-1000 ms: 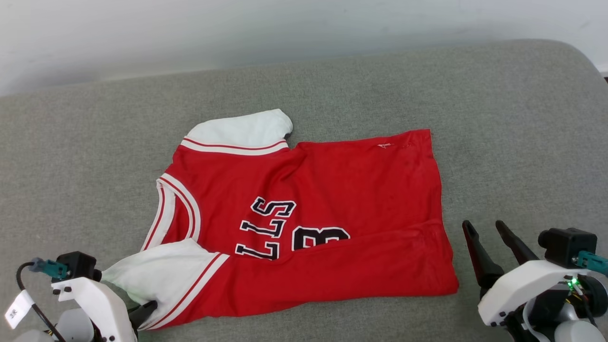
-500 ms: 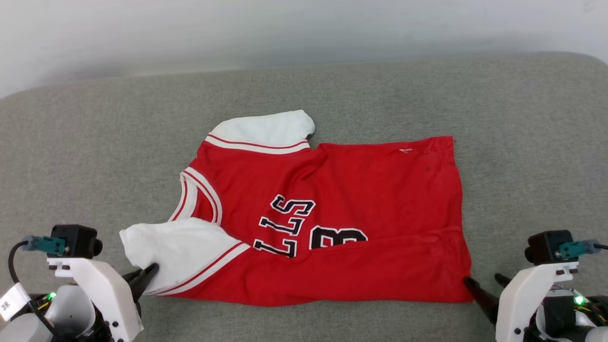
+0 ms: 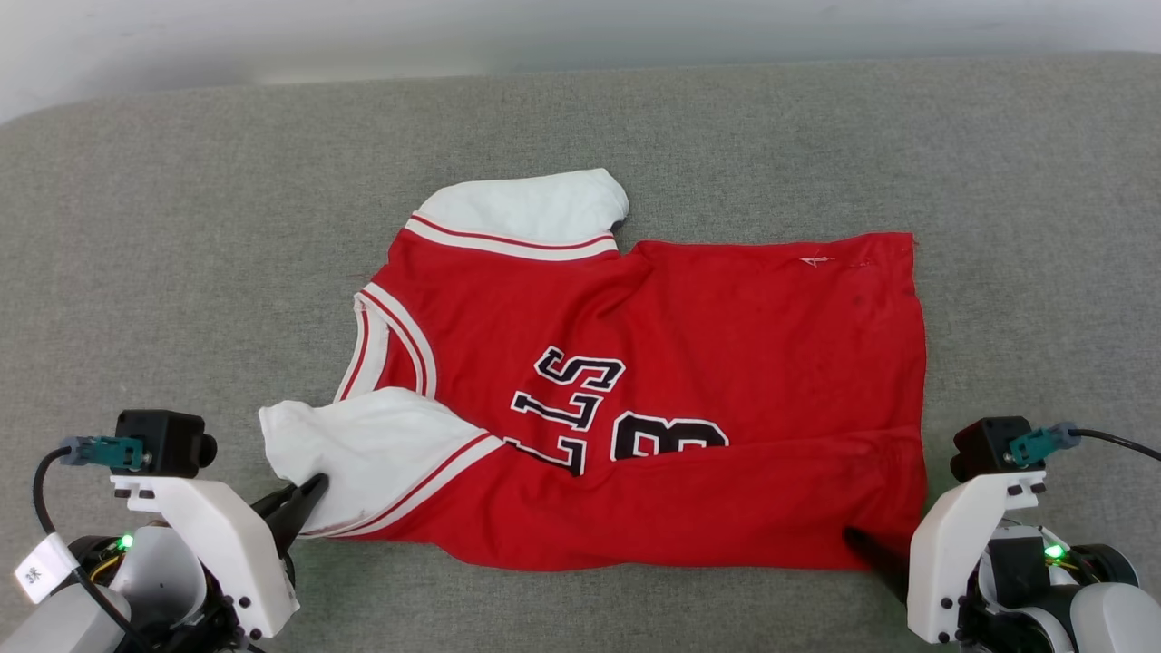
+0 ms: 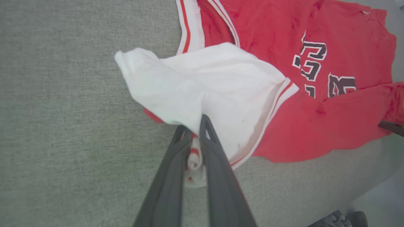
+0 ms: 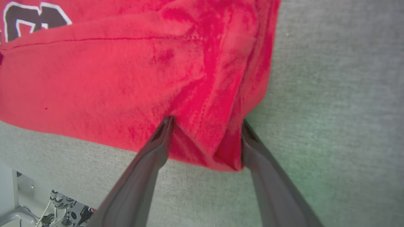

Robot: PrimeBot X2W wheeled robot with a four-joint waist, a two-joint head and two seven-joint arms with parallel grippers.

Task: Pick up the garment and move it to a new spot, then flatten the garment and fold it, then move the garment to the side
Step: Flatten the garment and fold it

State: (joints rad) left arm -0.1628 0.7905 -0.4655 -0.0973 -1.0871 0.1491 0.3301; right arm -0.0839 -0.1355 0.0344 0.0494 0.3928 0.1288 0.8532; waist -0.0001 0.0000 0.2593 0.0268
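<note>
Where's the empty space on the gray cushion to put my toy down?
The gray cushion is bare left of the garment, along the far side between it and the wall, and right of its hem. The near edge is crowded: the left end effector pinches the white sleeve and the right end effector straddles the hem corner.
</note>
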